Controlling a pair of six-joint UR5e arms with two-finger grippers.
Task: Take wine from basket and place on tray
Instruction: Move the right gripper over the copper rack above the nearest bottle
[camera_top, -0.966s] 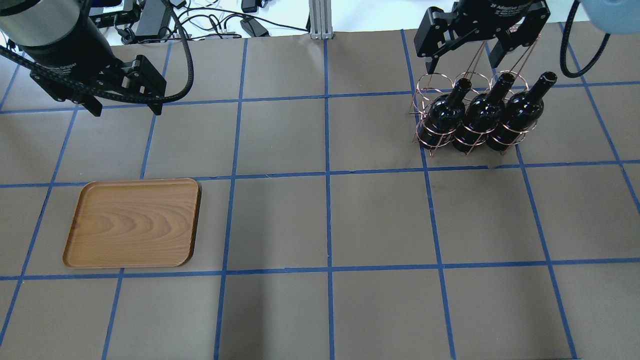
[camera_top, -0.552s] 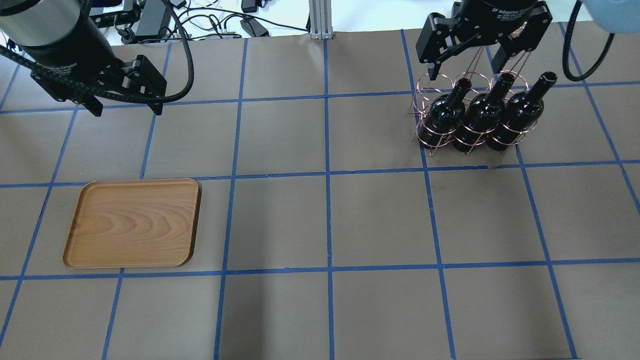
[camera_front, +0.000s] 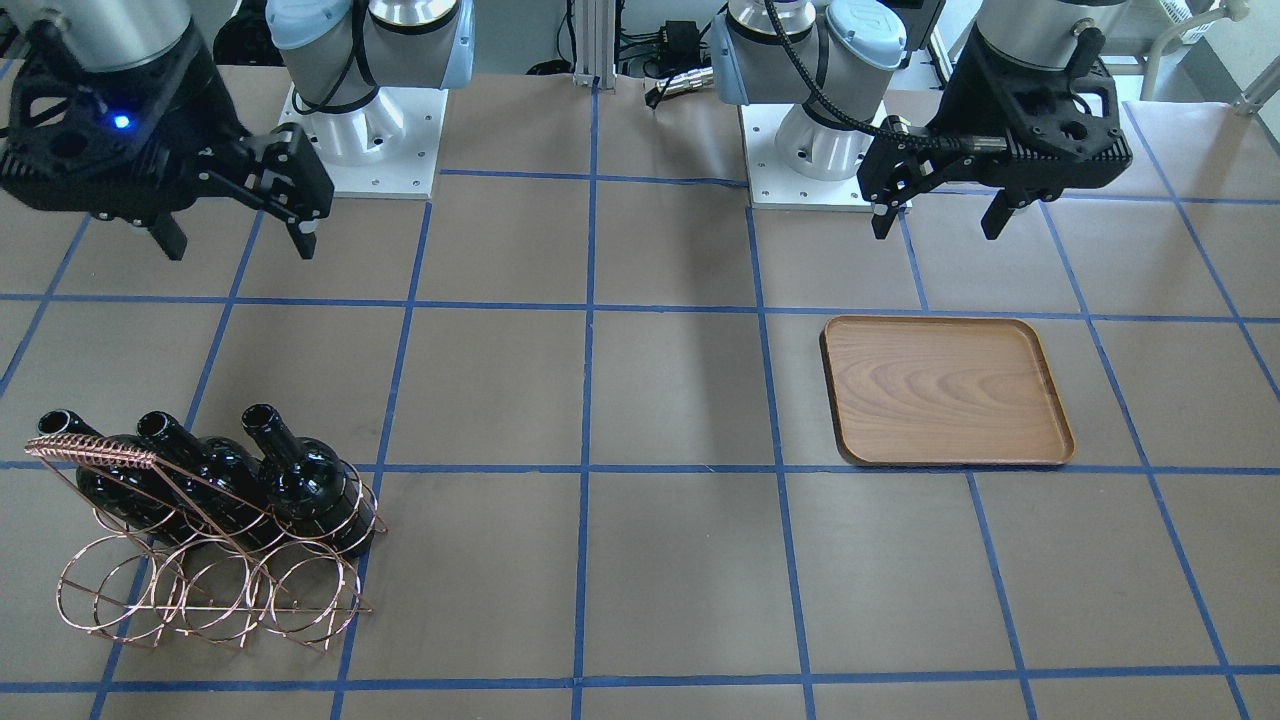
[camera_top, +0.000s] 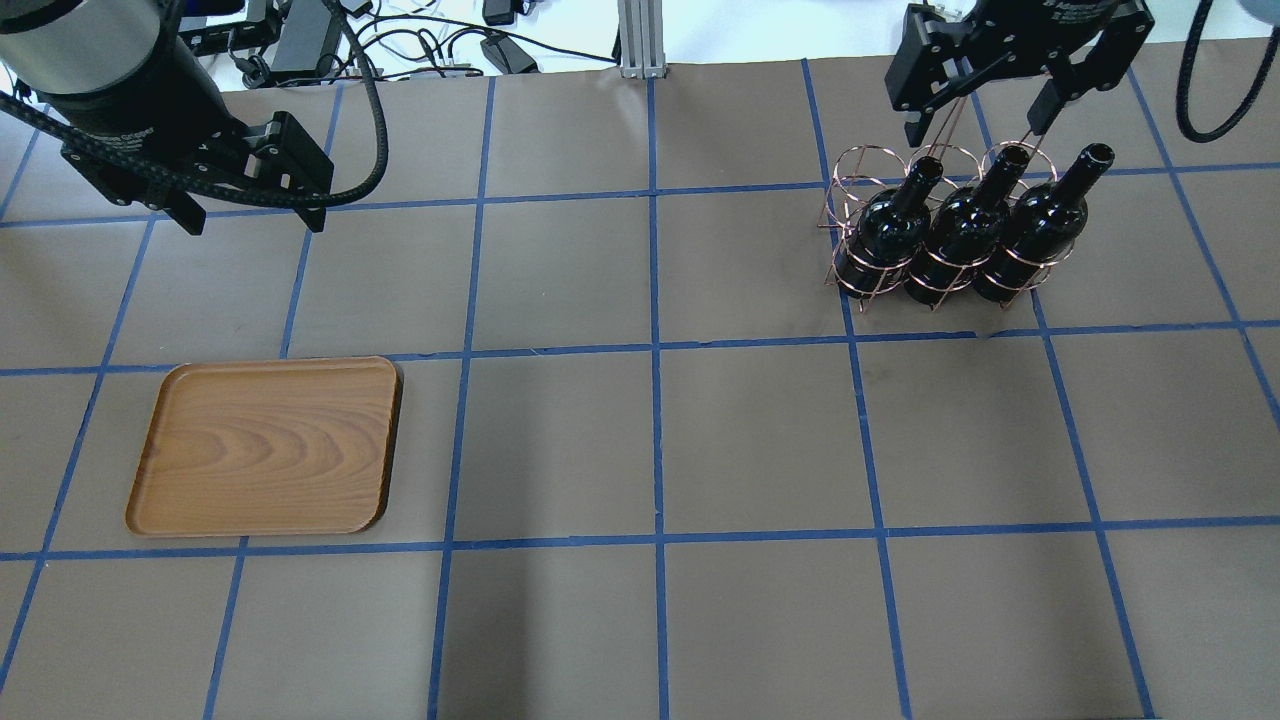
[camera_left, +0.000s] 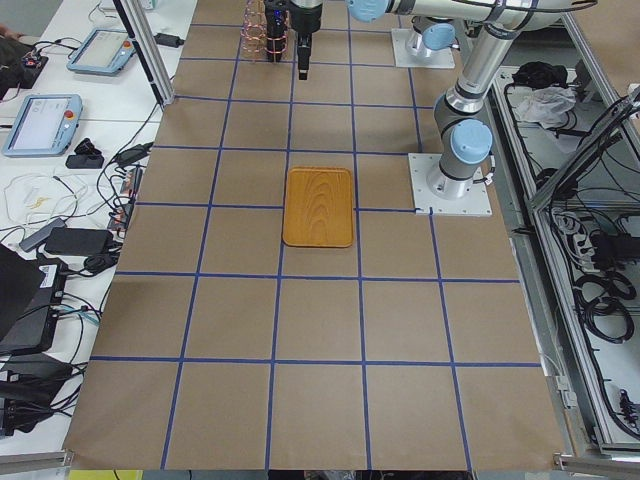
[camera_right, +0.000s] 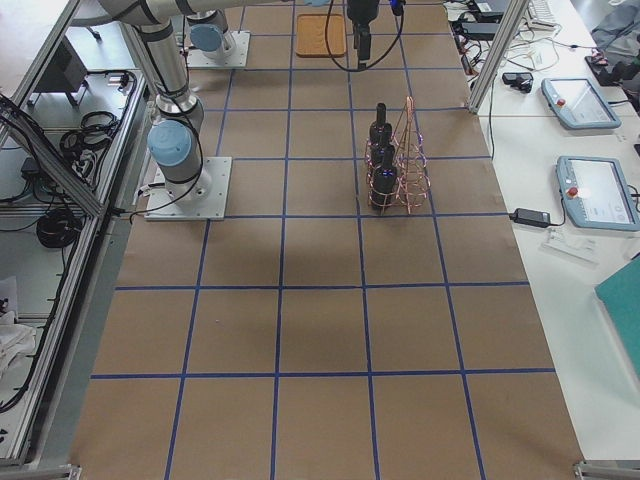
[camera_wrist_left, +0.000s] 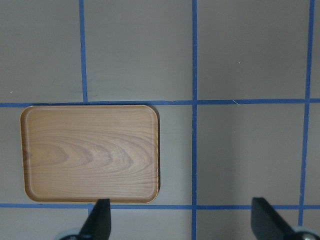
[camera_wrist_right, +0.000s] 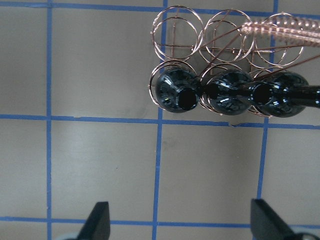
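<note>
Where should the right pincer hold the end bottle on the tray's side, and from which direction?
Take the end bottle by its slim neck, just under the lipped mouth, coming straight down with the right pincer open. The bottle stands upright, the basket rings enclose its body, and a neighbour stands close beside it, so only the neck is free.

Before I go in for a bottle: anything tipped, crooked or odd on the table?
Nothing stands out. The three glossy black wine bottles stand upright in the copper wire rack's robot-side loops; the flat brown wooden tray lies empty. The right gripper and left gripper are open.
</note>
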